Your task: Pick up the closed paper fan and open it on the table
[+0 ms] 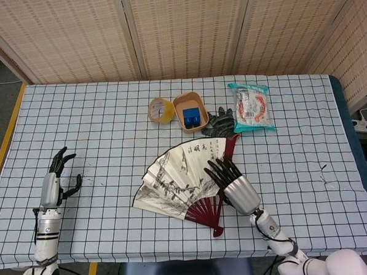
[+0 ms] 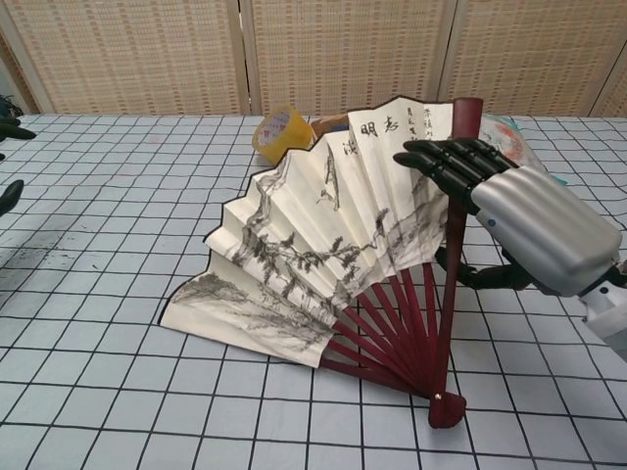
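The paper fan (image 1: pixel 182 177) is spread wide, with an ink landscape on cream paper and dark red ribs. Its pivot (image 2: pixel 446 406) rests on the checked tablecloth, and the leaf (image 2: pixel 323 235) leans low over the table. My right hand (image 1: pixel 232 181) grips the fan's right outer rib (image 2: pixel 458 225), fingers over its front and thumb behind it. My left hand (image 1: pixel 56 178) lies far off at the table's left edge, fingers apart and holding nothing. In the chest view only its fingertips (image 2: pixel 8 194) show.
Behind the fan stand a yellow tape roll (image 1: pixel 160 109), a wooden bowl (image 1: pixel 180 104) with a blue block in it, a black glove (image 1: pixel 218 124) and a snack packet (image 1: pixel 251 106). A woven screen closes off the back.
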Controlling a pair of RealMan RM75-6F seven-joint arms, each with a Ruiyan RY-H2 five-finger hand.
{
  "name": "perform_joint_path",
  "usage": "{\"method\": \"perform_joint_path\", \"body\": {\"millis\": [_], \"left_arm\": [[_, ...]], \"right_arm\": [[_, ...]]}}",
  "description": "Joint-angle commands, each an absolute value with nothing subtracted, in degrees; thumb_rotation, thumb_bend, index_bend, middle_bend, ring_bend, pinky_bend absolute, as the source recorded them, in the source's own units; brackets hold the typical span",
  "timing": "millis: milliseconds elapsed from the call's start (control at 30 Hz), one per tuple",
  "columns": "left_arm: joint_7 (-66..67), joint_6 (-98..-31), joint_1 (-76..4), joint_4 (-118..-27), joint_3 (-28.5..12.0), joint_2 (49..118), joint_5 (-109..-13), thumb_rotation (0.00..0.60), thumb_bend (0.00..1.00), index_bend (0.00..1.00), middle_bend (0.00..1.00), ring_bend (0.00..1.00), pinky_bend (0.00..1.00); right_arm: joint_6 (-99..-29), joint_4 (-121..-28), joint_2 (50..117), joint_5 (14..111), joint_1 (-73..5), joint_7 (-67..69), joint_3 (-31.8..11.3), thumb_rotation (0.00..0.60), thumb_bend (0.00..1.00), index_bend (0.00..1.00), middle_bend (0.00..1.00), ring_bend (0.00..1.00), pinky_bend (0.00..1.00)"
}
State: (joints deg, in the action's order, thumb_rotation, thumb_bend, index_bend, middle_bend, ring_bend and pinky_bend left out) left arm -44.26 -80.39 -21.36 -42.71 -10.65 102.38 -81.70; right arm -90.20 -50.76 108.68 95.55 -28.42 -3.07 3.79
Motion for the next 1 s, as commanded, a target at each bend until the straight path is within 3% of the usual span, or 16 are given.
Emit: {"method": "perform_joint_path", "body": {"millis": [33, 133, 400, 633, 700, 833, 1000], "left_arm": [[-44.48, -80.2, -21.38, -42.72, -10.6, 102.27, -81.7, 0.6, 0.48, 0.19, 0.03, 0.0, 0.1], [-44.56, -80.0, -21.5, -42.72, -10.51, 102.25, -81.77, 0.6, 0.48, 0.19, 0.03, 0.0, 0.1], [-45.0, -80.49, -21.32, -42.83, -10.04, 102.06, -82.29, 0.6, 0.47, 0.18, 0.03, 0.0, 0.1], [-46.2, -81.09, -19.77, -48.78, -8.08, 96.74, -84.0, 0.6, 0.46, 0.05, 0.0, 0.0, 0.11], [-45.22, -81.96, -18.96, -51.39, -6.87, 94.63, -85.18, 0.6, 0.45, 0.02, 0.0, 0.0, 0.11], [-39.72, -85.46, -16.72, -58.14, -3.33, 88.31, -89.16, 0.6, 0.44, 0.0, 0.0, 0.0, 0.1], [-19.36, -85.89, -13.9, -67.74, 1.39, 78.65, -92.16, 0.6, 0.41, 0.0, 0.0, 0.0, 0.07]], "right_arm": [[-81.8, -62.84, 99.94, 91.61, -26.78, -13.04, 4.75, 0.6, 0.24, 0.0, 0.0, 0.0, 0.0], [-76.17, -70.48, 94.57, 87.78, -26.48, -20.74, 4.74, 0.6, 0.16, 0.0, 0.0, 0.0, 0.0], [-67.38, -82.36, 86.16, 78.61, -26.35, -32.81, 3.13, 0.6, 0.16, 0.0, 0.0, 0.0, 0.0], [-60.93, -87.06, 82.32, 74.73, -26.99, -33.77, 3.83, 0.6, 0.06, 0.0, 0.0, 0.0, 0.0], [-61.97, -88.15, 81.42, 75.45, -26.42, -31.35, 3.51, 0.6, 0.06, 0.0, 0.0, 0.0, 0.0], [-72.08, -90.22, 79.23, 80.45, -22.12, -25.29, 2.89, 0.6, 0.06, 0.0, 0.0, 0.0, 0.0], [-84.77, -91.33, 76.37, 86.29, -14.73, -16.58, 4.61, 0.6, 0.06, 0.0, 0.0, 0.0, 0.0]]}}
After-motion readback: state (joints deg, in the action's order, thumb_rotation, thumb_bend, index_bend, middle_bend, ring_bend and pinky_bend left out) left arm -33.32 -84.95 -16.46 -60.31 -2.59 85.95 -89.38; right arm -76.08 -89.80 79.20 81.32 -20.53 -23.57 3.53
